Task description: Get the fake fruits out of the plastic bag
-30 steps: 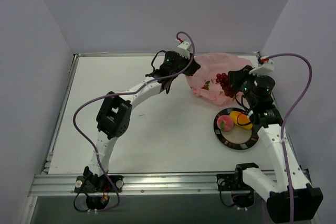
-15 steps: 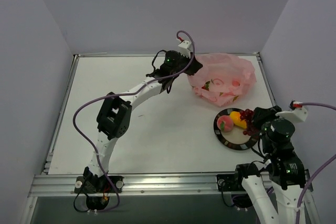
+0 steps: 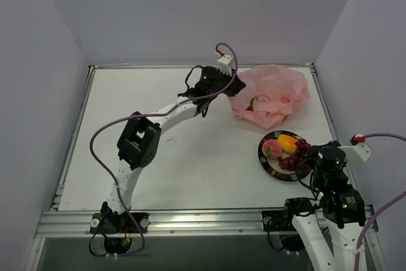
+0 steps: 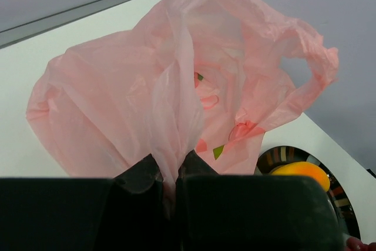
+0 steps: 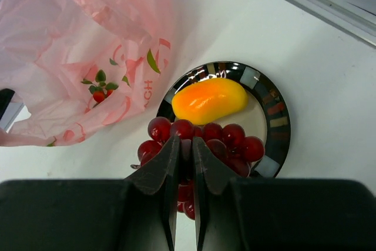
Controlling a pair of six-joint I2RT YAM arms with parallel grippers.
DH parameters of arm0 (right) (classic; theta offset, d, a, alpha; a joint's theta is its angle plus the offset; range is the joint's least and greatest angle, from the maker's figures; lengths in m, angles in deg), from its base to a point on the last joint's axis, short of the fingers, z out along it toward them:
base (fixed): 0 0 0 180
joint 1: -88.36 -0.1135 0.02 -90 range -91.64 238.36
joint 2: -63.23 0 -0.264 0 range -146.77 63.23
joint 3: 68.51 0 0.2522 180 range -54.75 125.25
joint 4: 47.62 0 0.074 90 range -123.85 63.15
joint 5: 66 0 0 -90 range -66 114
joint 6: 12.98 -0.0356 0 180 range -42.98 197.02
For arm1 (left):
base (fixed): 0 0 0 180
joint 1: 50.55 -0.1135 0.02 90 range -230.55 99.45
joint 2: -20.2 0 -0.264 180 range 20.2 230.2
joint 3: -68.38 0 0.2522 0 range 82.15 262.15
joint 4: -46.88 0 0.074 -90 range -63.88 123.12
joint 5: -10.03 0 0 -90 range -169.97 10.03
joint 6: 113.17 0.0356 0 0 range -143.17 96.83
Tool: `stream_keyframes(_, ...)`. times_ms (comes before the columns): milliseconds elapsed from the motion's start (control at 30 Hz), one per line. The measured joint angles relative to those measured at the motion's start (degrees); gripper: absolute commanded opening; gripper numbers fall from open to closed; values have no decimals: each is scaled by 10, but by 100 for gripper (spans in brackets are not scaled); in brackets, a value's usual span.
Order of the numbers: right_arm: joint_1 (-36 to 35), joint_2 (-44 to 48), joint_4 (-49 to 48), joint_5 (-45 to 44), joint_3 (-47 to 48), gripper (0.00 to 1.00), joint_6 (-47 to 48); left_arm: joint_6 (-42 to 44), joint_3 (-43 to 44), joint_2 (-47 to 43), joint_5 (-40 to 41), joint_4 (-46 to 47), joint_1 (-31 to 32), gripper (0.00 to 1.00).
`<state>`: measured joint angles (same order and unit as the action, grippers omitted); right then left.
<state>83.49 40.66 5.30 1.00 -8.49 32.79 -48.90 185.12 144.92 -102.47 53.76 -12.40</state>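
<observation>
The pink plastic bag (image 3: 269, 96) lies at the back right of the table; it also shows in the left wrist view (image 4: 176, 86) and the right wrist view (image 5: 88, 57). My left gripper (image 3: 229, 84) is shut on a pinched fold of the bag (image 4: 170, 171). My right gripper (image 5: 185, 151) is shut on the dark red grape bunch (image 5: 229, 139), held over the near edge of the black-rimmed plate (image 3: 274, 163). The grape bunch (image 3: 294, 155) shows beside the yellow-orange fruit (image 3: 287, 141) and the pink peach (image 3: 273, 149) on the plate. The strawberry is hidden.
The plate's rim (image 5: 276, 121) carries coloured blocks. The metal table rail (image 3: 190, 220) runs along the near edge. Grey walls close in the left, back and right sides.
My right arm has pulled back from the bag toward the near right with the grape bunch and now holds it over the plate. The left gripper keeps its hold on the bag.
</observation>
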Motion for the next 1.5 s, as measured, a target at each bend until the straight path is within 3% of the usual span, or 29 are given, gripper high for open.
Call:
stream_keyframes(467,0,-34,6,-51,-12,0,-54,0,-6,0,-7,16,0,2)
stream_keyframes(733,0,-59,-65,-29,-118,1,-70,-5,-13,0,-28,46,0,2)
stream_keyframes(967,-5,-66,-103,-14,-147,23,-73,-6,-33,0,-32,54,0,2)
stream_keyframes(1100,-6,-66,-122,-8,-155,26,-73,-7,-34,0,-32,55,0,2)
stream_keyframes(1167,-7,-71,-134,-5,-159,42,-73,-6,-34,0,-32,54,0,3)
stream_keyframes(1300,-9,-92,-159,5,-165,58,-70,-5,-35,0,-31,54,0,2)
stream_keyframes(1500,-9,-110,-182,7,-166,59,-64,-4,-39,-3,-31,54,0,2)
